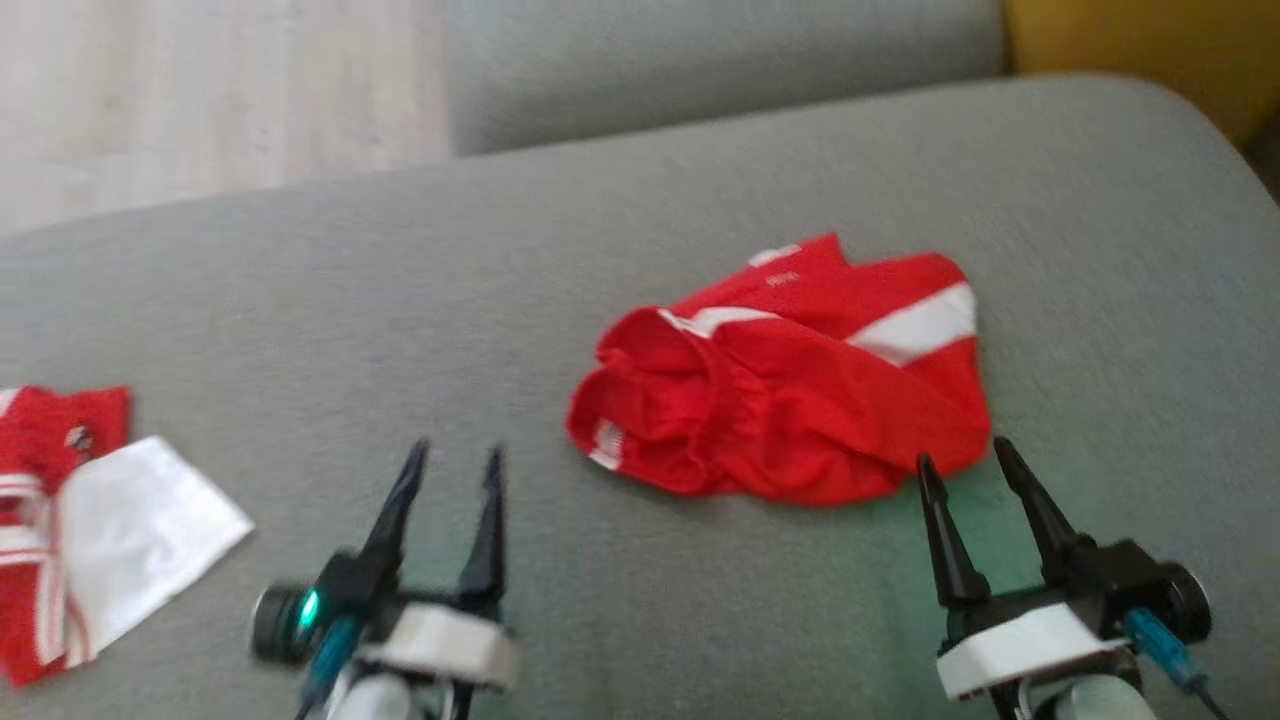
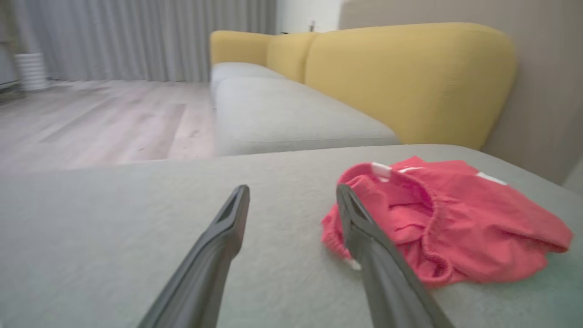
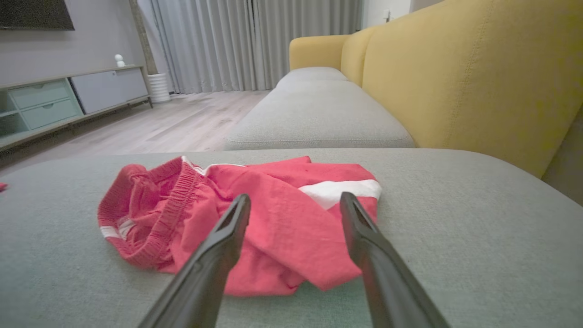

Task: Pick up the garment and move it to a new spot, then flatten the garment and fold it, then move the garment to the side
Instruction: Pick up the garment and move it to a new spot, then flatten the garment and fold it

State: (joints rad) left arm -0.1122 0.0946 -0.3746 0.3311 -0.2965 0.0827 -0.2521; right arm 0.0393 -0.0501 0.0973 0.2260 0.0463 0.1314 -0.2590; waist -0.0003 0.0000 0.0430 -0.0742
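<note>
Garment tag, lettering apparently unreadable

A wide grey fabric sofa seat is seen, with a second grey seat cushion set beyond it and a mustard-yellow upholstered backrest along one side. A red cloth with white stripes and a white panel is laid at the seat's left edge. Beyond, a pale wooden floor, grey pleated curtains, a white ribbed cylinder and a low cabinet with pale green drawers are shown.
</note>
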